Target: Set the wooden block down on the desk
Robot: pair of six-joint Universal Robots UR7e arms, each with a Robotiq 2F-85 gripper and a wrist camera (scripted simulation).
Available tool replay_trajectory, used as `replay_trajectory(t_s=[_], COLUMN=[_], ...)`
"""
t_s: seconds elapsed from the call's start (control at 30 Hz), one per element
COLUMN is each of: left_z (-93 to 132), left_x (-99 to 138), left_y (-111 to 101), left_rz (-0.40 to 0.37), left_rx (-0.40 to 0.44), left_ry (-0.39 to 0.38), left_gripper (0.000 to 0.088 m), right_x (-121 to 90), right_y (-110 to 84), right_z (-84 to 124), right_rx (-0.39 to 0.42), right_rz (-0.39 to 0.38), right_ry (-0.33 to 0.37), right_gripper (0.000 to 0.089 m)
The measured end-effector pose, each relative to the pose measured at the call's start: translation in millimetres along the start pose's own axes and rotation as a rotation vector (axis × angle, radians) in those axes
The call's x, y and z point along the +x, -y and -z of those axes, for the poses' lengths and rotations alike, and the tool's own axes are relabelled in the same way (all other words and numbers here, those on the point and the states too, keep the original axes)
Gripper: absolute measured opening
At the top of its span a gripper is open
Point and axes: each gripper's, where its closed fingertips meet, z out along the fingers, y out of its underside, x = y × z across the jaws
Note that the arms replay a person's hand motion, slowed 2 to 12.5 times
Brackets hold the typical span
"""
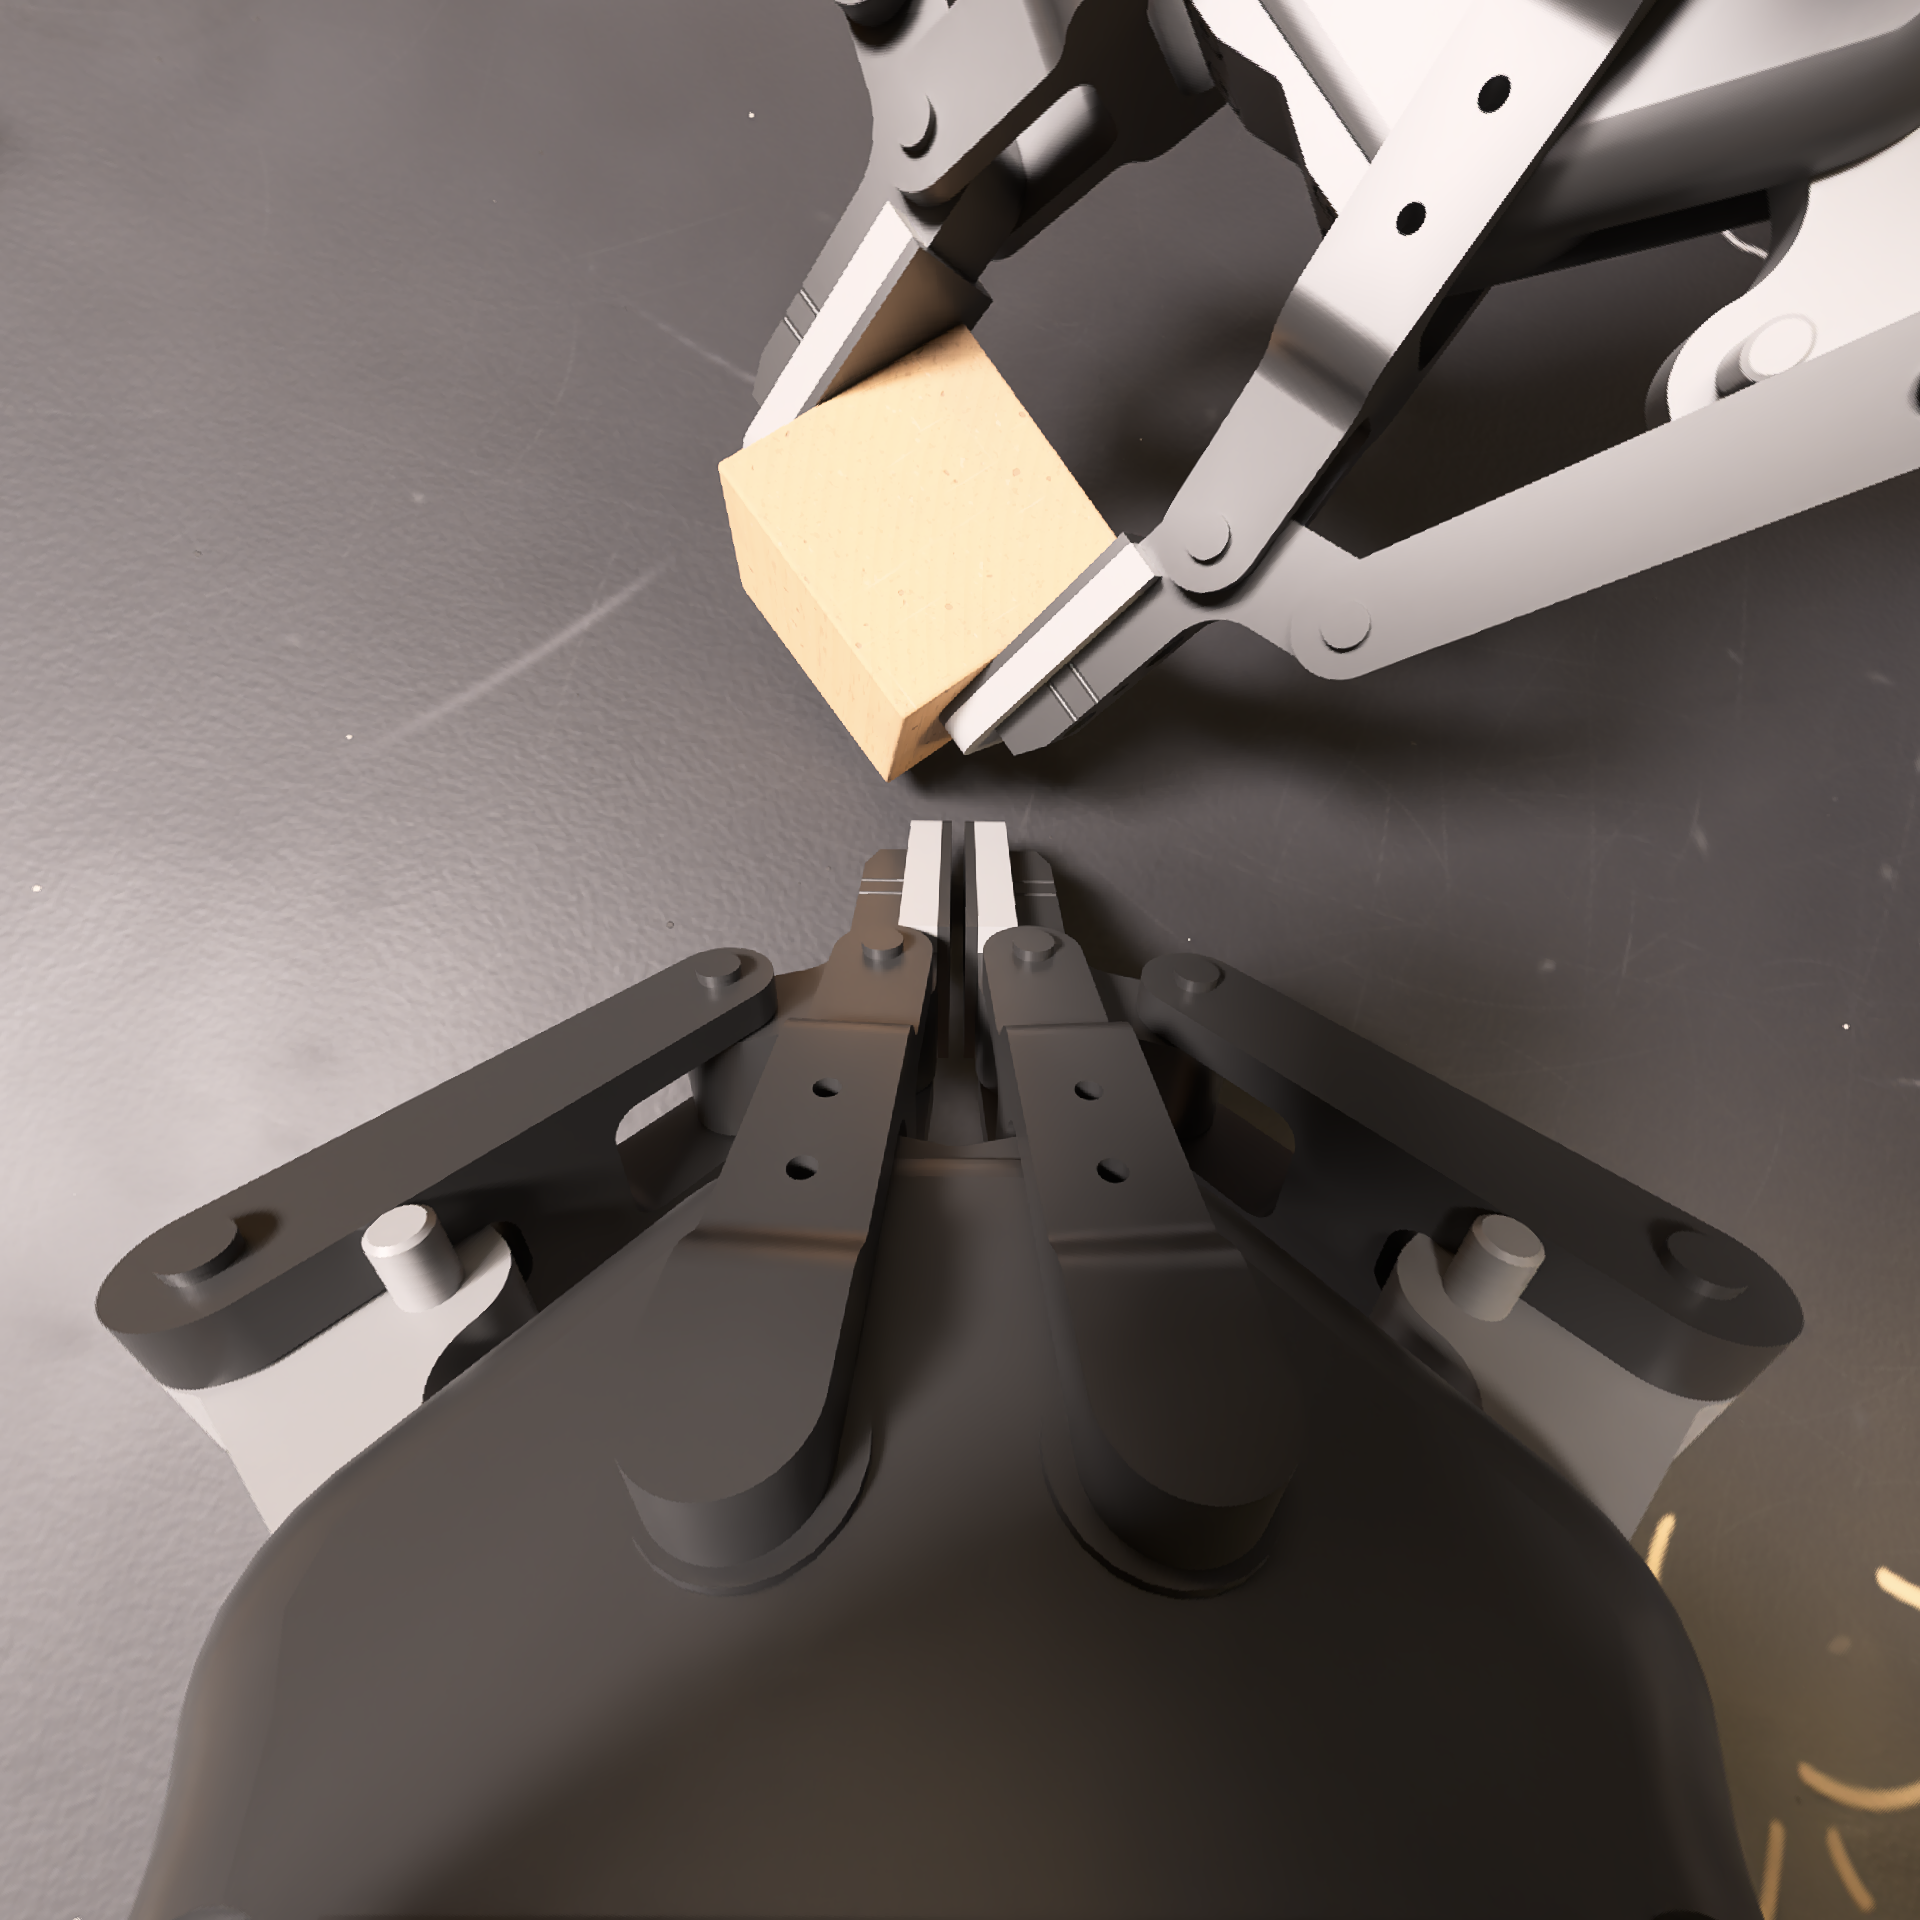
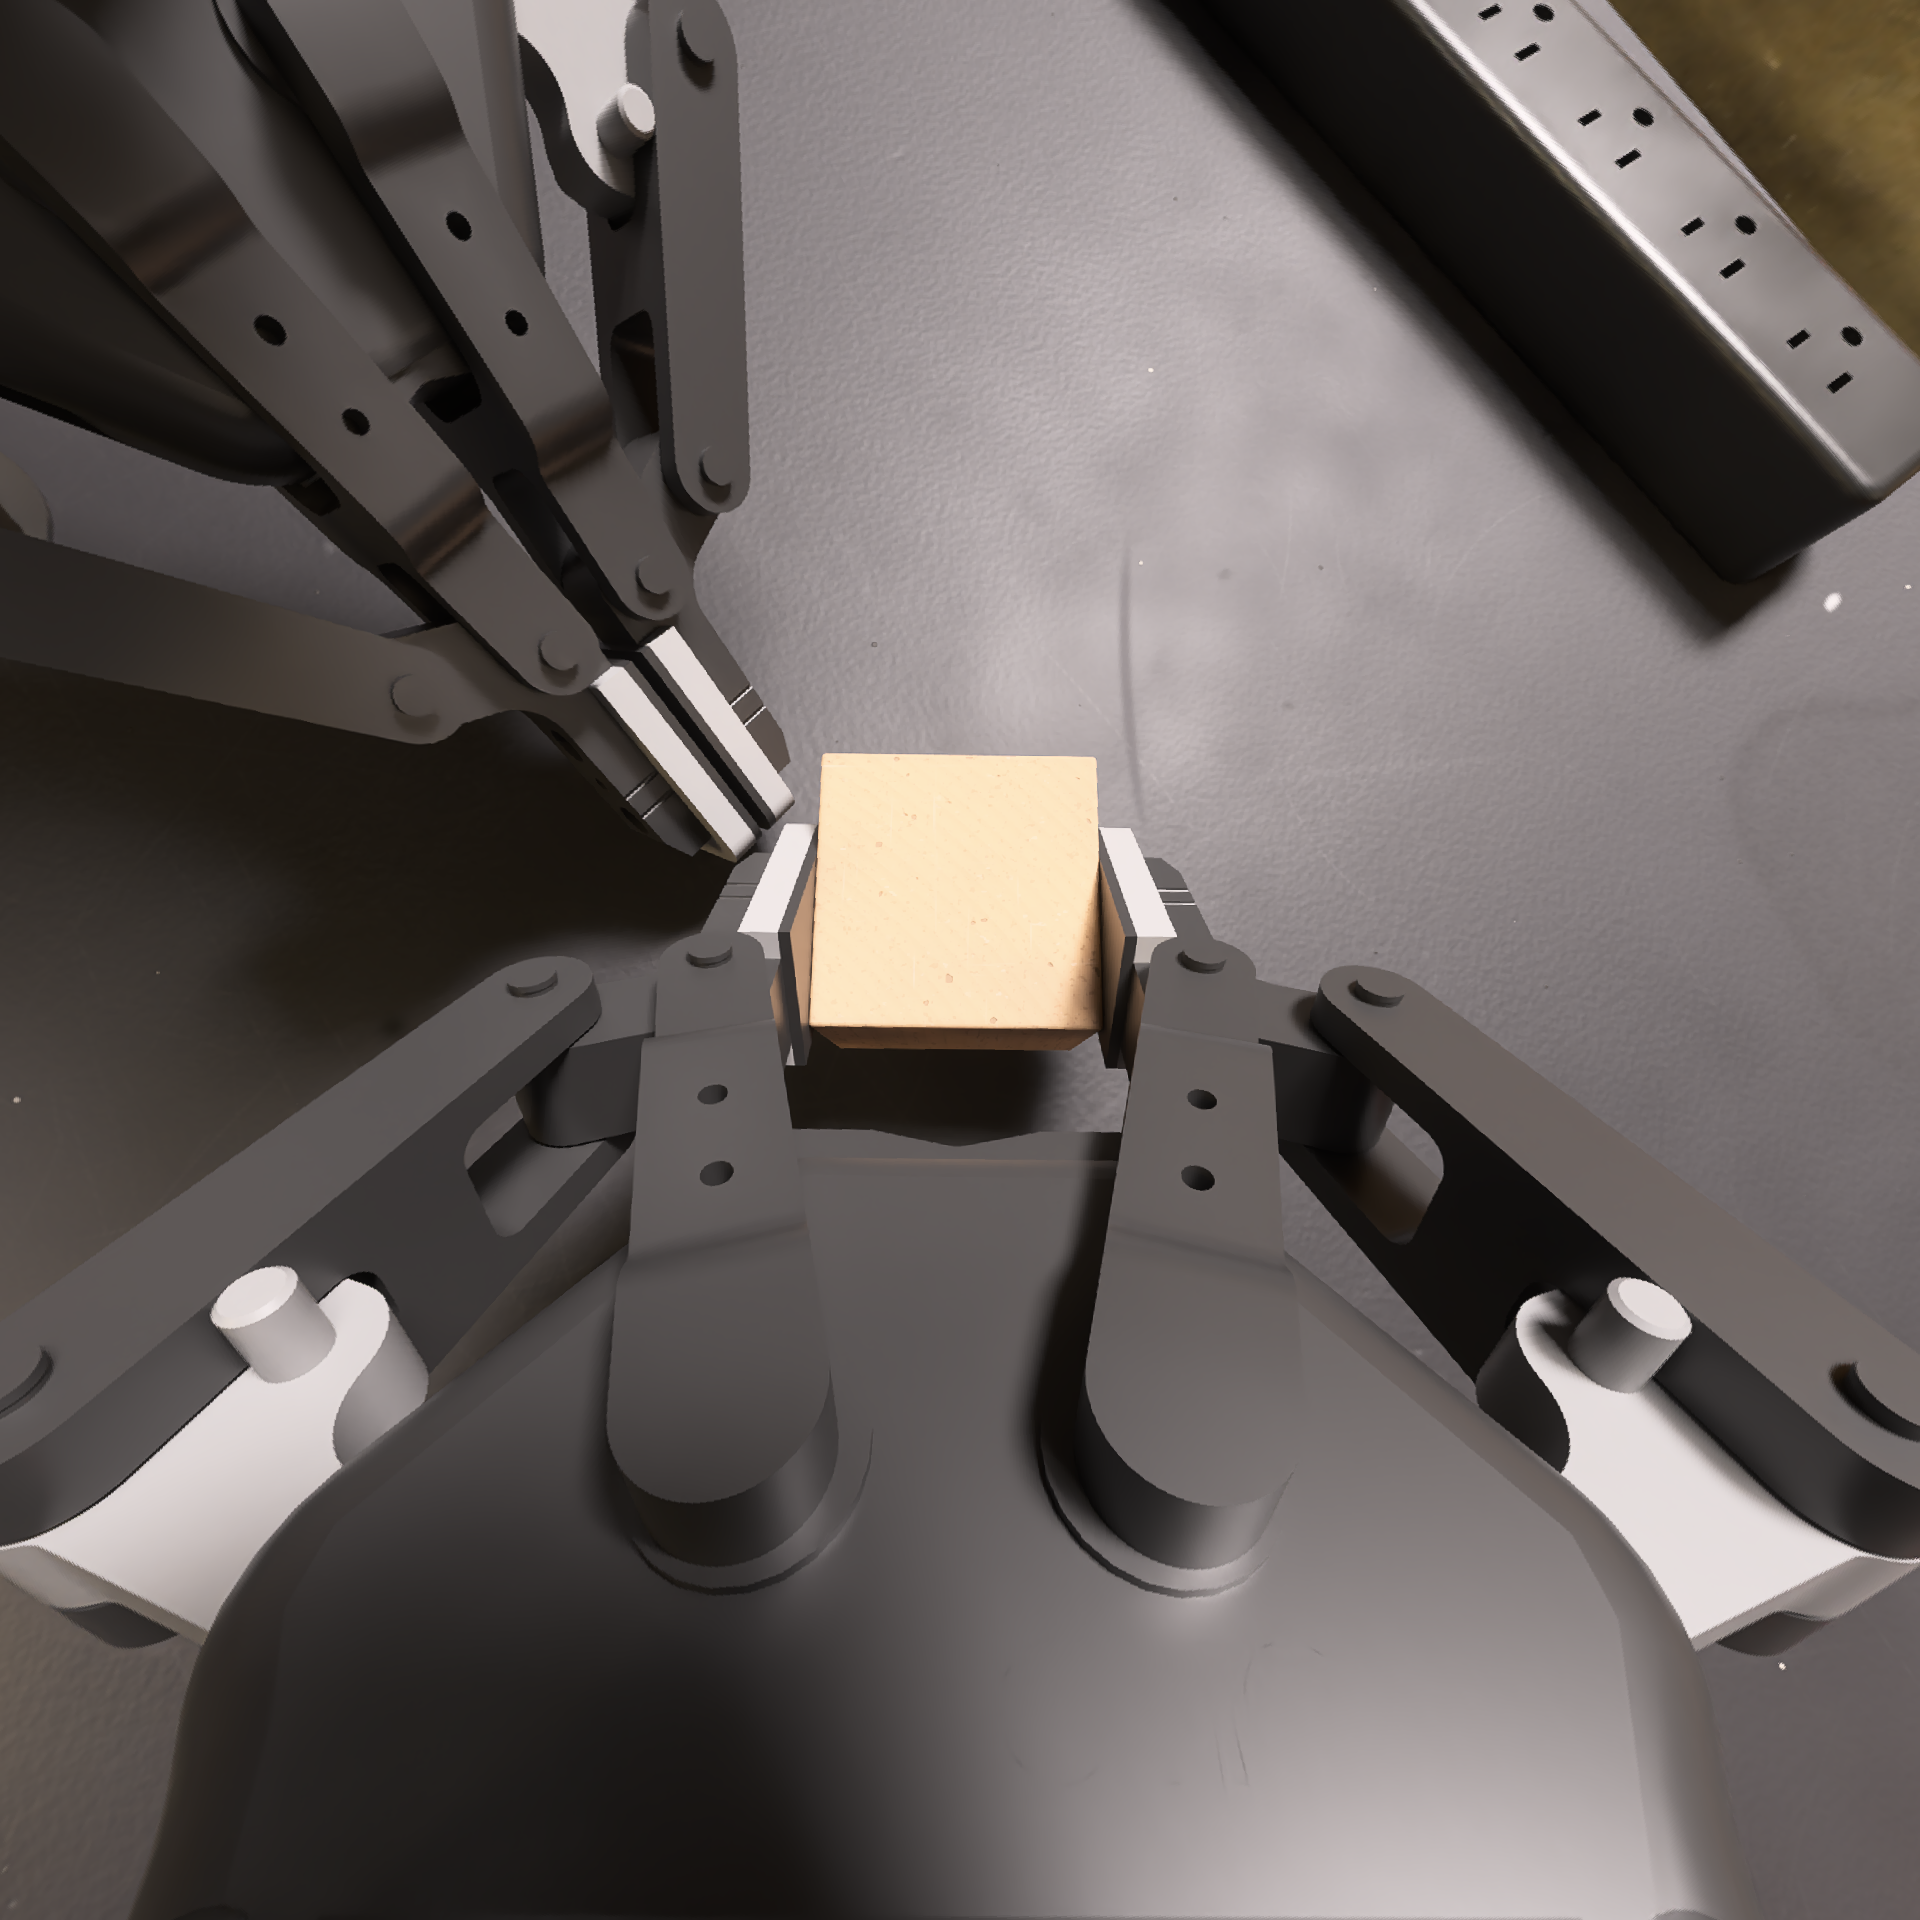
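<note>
The wooden block (image 2: 951, 899) is a pale cube held between the two pads of my right gripper (image 2: 951, 914), which is shut on it above the dark grey desk (image 2: 1351, 831). In the left wrist view the block (image 1: 904, 540) sits in the right gripper (image 1: 873, 561) at upper centre, tilted. My left gripper (image 1: 958, 831) is shut and empty, its fingertips just short of the block's lower corner. In the right wrist view the left gripper (image 2: 743, 805) comes in from the upper left, its tips close beside the block's left side.
A dark power strip (image 2: 1621, 239) lies on the desk at the upper right of the right wrist view. A golden-brown surface (image 2: 1808, 94) shows beyond the desk's edge there. Bare desk (image 1: 312, 520) lies right of the block.
</note>
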Motion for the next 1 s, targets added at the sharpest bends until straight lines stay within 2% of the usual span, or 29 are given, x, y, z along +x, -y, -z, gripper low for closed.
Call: replay_trajectory(t_s=[0.23, 0.6, 0.83, 1.0], left_z=[0, 0, 0, 0], left_x=[0, 0, 0, 0], left_y=[0, 0, 0, 0], left_rz=[-0.003, -0.006, -0.007, -0.007], left_rx=[-0.001, 0.000, 0.004, 0.006], left_ry=[0.003, 0.006, 0.007, 0.008], left_gripper=[0.0021, 0.0022, 0.0022, 0.0022], right_x=[6, 28, 24, 15], right_y=[-1.1, -0.5, 3.9, 6.3], right_z=[1, -3, -6, -8], right_rx=[-0.015, -0.015, 0.003, 0.015], right_rz=[-0.027, -0.079, -0.068, -0.033], right_ry=[0.009, -0.063, -0.068, -0.042], right_gripper=[0.0424, 0.0424, 0.0424, 0.0424])
